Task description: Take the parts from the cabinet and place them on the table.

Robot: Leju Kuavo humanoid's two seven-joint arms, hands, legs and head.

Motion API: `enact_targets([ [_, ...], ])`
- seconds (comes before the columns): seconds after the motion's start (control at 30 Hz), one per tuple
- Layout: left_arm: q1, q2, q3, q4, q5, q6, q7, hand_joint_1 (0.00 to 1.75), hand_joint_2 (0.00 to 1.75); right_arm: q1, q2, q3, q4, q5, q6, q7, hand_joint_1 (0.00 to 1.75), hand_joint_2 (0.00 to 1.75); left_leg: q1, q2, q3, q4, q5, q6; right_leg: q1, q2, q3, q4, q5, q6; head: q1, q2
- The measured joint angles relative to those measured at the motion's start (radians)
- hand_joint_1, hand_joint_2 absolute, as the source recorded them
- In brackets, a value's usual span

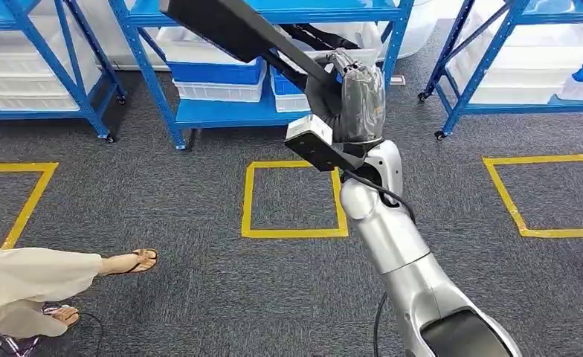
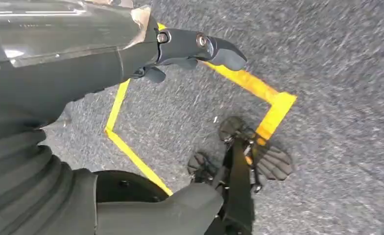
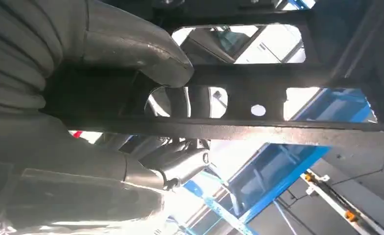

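Note:
My right hand (image 1: pixel 352 93) is raised in front of the blue cabinet and grips a long flat black part (image 1: pixel 221 26) that slants up toward the far left. Close up, that black part (image 3: pixel 258 129) is a frame with cut-out windows and a round hole, and the right hand (image 3: pixel 107 44) has its thumb laid across it with the fingers underneath. My left hand (image 2: pixel 72 63) hangs over the grey carpet with its fingers apart and nothing in it.
Blue shelving racks (image 1: pixel 221 111) holding white and blue bins (image 1: pixel 214 91) line the back. Yellow tape squares (image 1: pixel 294 232) mark the grey carpet. A person's sandalled foot (image 1: pixel 129 262) and trouser leg are at the lower left.

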State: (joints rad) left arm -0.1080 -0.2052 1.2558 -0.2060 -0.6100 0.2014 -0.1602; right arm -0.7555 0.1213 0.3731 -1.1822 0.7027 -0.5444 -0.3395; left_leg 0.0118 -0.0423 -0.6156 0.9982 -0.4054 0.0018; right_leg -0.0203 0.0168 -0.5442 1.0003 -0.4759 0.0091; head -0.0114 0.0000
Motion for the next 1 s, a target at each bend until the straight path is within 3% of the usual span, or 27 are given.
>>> enact_targets([
  [0.03, 0.000, 0.000, 0.000, 0.000, 0.000, 0.000, 0.000, 0.00, 1.75, -0.002, 0.004, 0.000, 0.002, 0.000, -0.001, 0.000, 1.75, 1.75, 0.005, 0.011, -0.005, 0.011, -0.013, -0.004, -0.008, -0.007, -0.001, -0.003, 0.006, -0.007, -0.001, 0.000],
  [0.07, 0.000, 0.000, 0.000, 0.000, 0.000, 0.000, 0.000, 0.00, 1.75, -0.003, 0.010, 0.000, 0.003, 0.000, -0.002, 0.000, 1.75, 1.75, 0.005, 0.024, -0.021, 0.050, -0.048, -0.008, -0.008, -0.012, -0.004, -0.003, 0.010, -0.017, -0.004, 0.000],
  [0.17, 0.000, 0.000, 0.000, 0.000, 0.000, -0.002, -0.001, 0.00, 1.75, -0.004, 0.013, 0.000, 0.006, 0.008, -0.012, 0.002, 1.75, 1.75, 0.010, 0.035, -0.120, 0.284, -0.163, -0.024, -0.004, -0.032, -0.015, -0.002, 0.016, -0.025, -0.006, 0.000],
  [0.2, 0.001, 0.000, 0.000, 0.000, -0.001, -0.004, -0.002, 0.00, 1.75, -0.002, 0.013, 0.000, 0.008, 0.015, -0.015, 0.007, 1.75, 1.75, 0.012, 0.036, -0.136, 0.326, -0.171, -0.027, -0.003, -0.040, -0.018, -0.002, 0.017, -0.025, -0.006, 0.000],
  [0.23, 0.002, 0.001, 0.000, 0.000, -0.004, -0.009, -0.002, 0.00, 1.75, 0.000, 0.013, 0.000, 0.008, 0.021, -0.018, 0.014, 1.75, 1.75, 0.013, 0.039, -0.124, 0.313, -0.158, -0.027, -0.003, -0.046, -0.020, -0.002, 0.019, -0.023, -0.006, 0.000],
  [0.3, 0.003, 0.003, 0.000, 0.000, -0.010, -0.018, -0.004, 0.00, 1.75, 0.005, 0.011, 0.000, 0.006, 0.036, -0.024, 0.023, 1.75, 1.75, 0.015, 0.048, -0.034, 0.163, -0.087, -0.026, -0.003, -0.059, -0.020, -0.001, 0.020, -0.020, -0.006, 0.000],
  [0.33, 0.003, 0.005, 0.000, 0.000, -0.012, -0.023, -0.005, 0.00, 1.75, 0.006, 0.011, 0.000, 0.002, 0.045, -0.028, 0.028, 1.75, 1.75, 0.016, 0.064, 0.021, 0.070, -0.052, -0.023, -0.003, -0.064, -0.020, 0.000, 0.020, -0.019, -0.006, 0.000],
  [0.37, 0.001, 0.005, 0.000, 0.000, -0.016, -0.026, -0.007, 0.00, 1.75, 0.009, 0.011, 0.000, -0.007, 0.055, -0.029, 0.035, 1.75, 1.75, 0.013, 0.099, 0.052, 0.007, -0.059, -0.020, 0.003, -0.070, -0.021, 0.001, 0.022, -0.015, -0.007, 0.000],
  [0.4, 0.000, 0.005, -0.001, 0.000, -0.019, -0.032, -0.007, 0.00, 1.75, 0.009, 0.008, -0.001, -0.015, 0.065, -0.031, 0.044, 1.75, 1.75, 0.006, 0.088, 0.048, 0.006, -0.053, -0.008, 0.012, -0.074, -0.027, 0.003, 0.024, -0.011, -0.004, 0.000],
  [0.5, 0.002, 0.008, -0.001, 0.000, -0.028, -0.036, -0.007, 0.00, 1.75, 0.031, 0.003, 0.000, -0.044, 0.090, -0.031, 0.064, 1.75, 1.75, -0.001, 0.067, 0.036, 0.006, -0.046, 0.010, 0.011, -0.092, -0.027, -0.004, 0.032, 0.008, 0.000, 0.000],
  [0.53, 0.002, 0.009, -0.001, 0.000, -0.029, -0.036, -0.006, 0.00, 1.75, 0.037, 0.000, -0.001, -0.054, 0.096, -0.031, 0.069, 1.75, 1.75, 0.007, 0.062, 0.039, -0.007, -0.034, 0.025, 0.017, -0.086, -0.035, 0.004, 0.025, 0.014, 0.001, 0.000],
  [0.57, 0.001, 0.009, -0.001, 0.000, -0.029, -0.037, -0.005, 0.00, 1.75, 0.042, -0.005, -0.001, -0.062, 0.102, -0.031, 0.073, 1.75, 1.75, 0.004, 0.059, 0.037, -0.009, -0.029, 0.031, 0.010, -0.063, -0.049, 0.028, 0.006, 0.012, 0.002, 0.000],
  [0.6, 0.001, 0.010, -0.002, 0.000, -0.029, -0.037, -0.003, 0.00, 1.75, 0.047, -0.010, -0.001, -0.073, 0.106, -0.031, 0.075, 1.75, 1.75, 0.005, 0.055, 0.033, -0.009, -0.025, 0.040, 0.009, -0.042, -0.072, 0.084, -0.028, 0.003, 0.002, 0.000],
  [0.67, 0.000, 0.011, -0.002, 0.000, -0.030, -0.039, 0.000, 0.00, 1.75, 0.065, -0.024, -0.002, -0.086, 0.112, -0.030, 0.077, 1.75, 1.75, 0.002, 0.038, 0.024, -0.009, -0.020, 0.045, 0.008, -0.026, -0.149, 0.260, -0.100, -0.008, 0.006, 0.000],
  [0.7, 0.001, 0.012, -0.002, 0.000, -0.031, -0.040, 0.002, 0.00, 1.75, 0.076, -0.029, -0.002, -0.090, 0.114, -0.030, 0.080, 1.75, 1.75, 0.001, 0.029, 0.021, -0.009, -0.018, 0.046, 0.009, -0.023, -0.172, 0.315, -0.114, -0.004, 0.007, 0.000],
  [0.73, 0.002, 0.012, -0.002, 0.000, -0.032, -0.042, 0.002, 0.00, 1.75, 0.086, -0.033, -0.002, -0.095, 0.118, -0.030, 0.083, 1.75, 1.75, 0.000, 0.019, 0.019, -0.009, -0.016, 0.045, 0.008, -0.022, -0.170, 0.319, -0.110, 0.002, 0.006, 0.000],
  [0.77, 0.002, 0.012, -0.002, 0.000, -0.033, -0.044, 0.002, 0.00, 1.75, 0.094, -0.036, -0.002, -0.100, 0.123, -0.030, 0.088, 1.75, 1.75, 0.000, 0.009, 0.018, -0.008, -0.014, 0.043, 0.008, -0.021, -0.146, 0.278, -0.093, 0.010, 0.007, 0.000],
  [0.83, 0.002, 0.013, -0.002, 0.000, -0.041, -0.046, 0.002, 0.00, 1.75, 0.099, -0.042, -0.002, -0.116, 0.132, -0.030, 0.093, 1.75, 1.75, 0.000, -0.010, 0.016, -0.004, -0.011, 0.038, 0.006, -0.009, -0.049, 0.099, -0.027, 0.027, 0.007, 0.000],
  [0.87, 0.002, 0.013, -0.003, 0.000, -0.042, -0.048, 0.002, 0.00, 1.75, 0.099, -0.044, -0.002, -0.124, 0.136, -0.030, 0.094, 1.75, 1.75, 0.000, -0.017, 0.011, 0.002, -0.011, 0.036, -0.001, 0.025, -0.008, 0.016, -0.009, 0.028, 0.007, 0.000],
  [0.9, 0.001, 0.014, -0.003, 0.000, -0.043, -0.051, 0.002, 0.00, 1.75, 0.100, -0.048, -0.002, -0.131, 0.140, -0.030, 0.095, 1.75, 1.75, -0.008, -0.023, 0.002, 0.012, -0.014, 0.029, 0.001, 0.034, -0.005, 0.008, -0.010, 0.020, 0.006, 0.000],
  [1.0, 0.004, 0.014, -0.003, 0.000, -0.044, -0.052, 0.003, 0.00, 1.75, 0.108, -0.052, -0.002, -0.153, 0.148, -0.028, 0.102, 1.75, 1.75, 0.002, -0.035, -0.007, 0.005, -0.002, 0.008, 0.011, 0.014, -0.013, 0.012, -0.003, 0.004, 0.007, 0.000],
])
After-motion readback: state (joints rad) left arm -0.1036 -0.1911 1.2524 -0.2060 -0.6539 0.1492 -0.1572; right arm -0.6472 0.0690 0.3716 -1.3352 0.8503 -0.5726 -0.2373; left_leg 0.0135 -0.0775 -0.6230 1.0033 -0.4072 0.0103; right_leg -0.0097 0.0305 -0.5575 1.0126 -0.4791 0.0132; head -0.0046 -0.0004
